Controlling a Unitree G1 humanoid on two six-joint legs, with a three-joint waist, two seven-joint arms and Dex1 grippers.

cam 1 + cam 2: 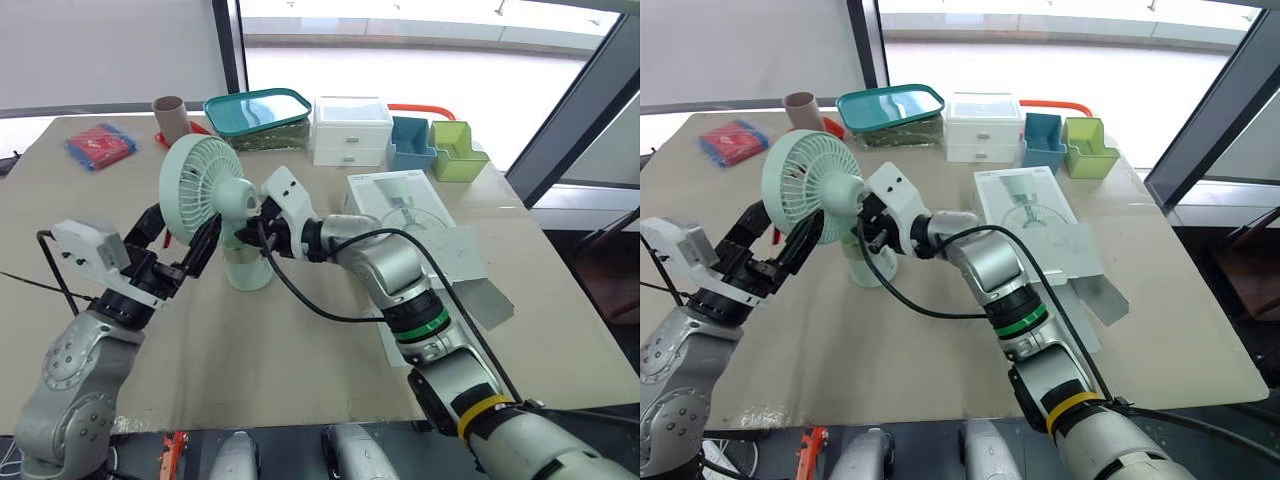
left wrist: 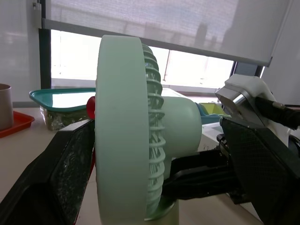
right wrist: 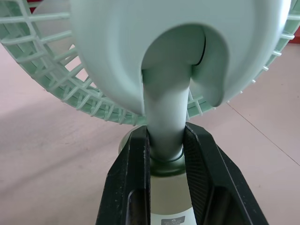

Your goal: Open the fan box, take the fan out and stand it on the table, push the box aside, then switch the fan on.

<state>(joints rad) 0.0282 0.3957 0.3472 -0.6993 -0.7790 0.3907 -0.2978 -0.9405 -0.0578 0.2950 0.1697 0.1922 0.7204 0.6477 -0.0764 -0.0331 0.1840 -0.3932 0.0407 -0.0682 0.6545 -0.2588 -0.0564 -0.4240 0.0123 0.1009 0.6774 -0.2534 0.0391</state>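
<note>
One pale green fan (image 1: 205, 190) stands upright on the desk (image 1: 300, 350) between two tools, and one white fan box (image 1: 410, 215) lies open near it on the robot's right. The right wrist view shows the right tool (image 3: 166, 136) clamped on the fan's slim neck, just above its round base. The left wrist view shows the left tool (image 2: 157, 140) with fingers apart, one on each side of the fan's round head.

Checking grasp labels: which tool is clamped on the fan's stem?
The right tool, shut on the fan's stem; the left tool stands open around the head.
</note>
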